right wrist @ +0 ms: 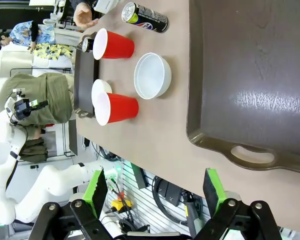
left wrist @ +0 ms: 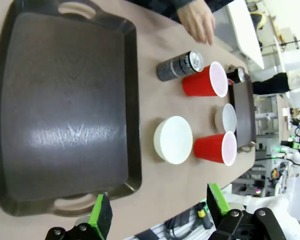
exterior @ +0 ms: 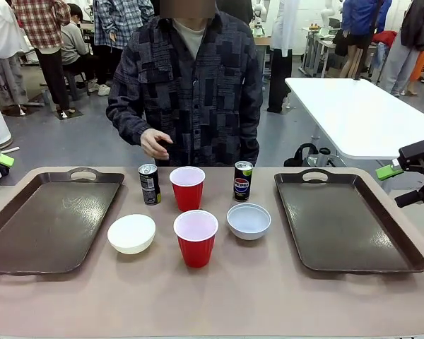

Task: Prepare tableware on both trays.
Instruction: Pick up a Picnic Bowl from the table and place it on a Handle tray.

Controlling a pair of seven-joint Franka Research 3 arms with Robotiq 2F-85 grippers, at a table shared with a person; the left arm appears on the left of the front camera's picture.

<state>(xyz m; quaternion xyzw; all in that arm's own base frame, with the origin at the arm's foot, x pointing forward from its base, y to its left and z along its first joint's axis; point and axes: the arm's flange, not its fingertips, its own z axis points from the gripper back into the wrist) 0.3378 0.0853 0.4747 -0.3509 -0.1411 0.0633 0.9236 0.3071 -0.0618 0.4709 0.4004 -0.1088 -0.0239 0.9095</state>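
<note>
The right-hand can [exterior: 243,181] reads PEPSI (white letters).

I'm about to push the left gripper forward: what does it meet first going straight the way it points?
Likely bare table between the left tray and the left bowl; depth is unclear, so the left gripper might clip the bowl.

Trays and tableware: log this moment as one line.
left tray bare | right tray bare | cups, bowls, cans between trays | left claw open | right claw open

Brown left tray [exterior: 49,226] and right tray [exterior: 346,226] lie empty. Upright between them: left can [exterior: 150,184], far cup [exterior: 187,188], right can [exterior: 243,181]; nearer, left bowl [exterior: 131,234], near cup [exterior: 196,238], right bowl [exterior: 249,221].
</note>
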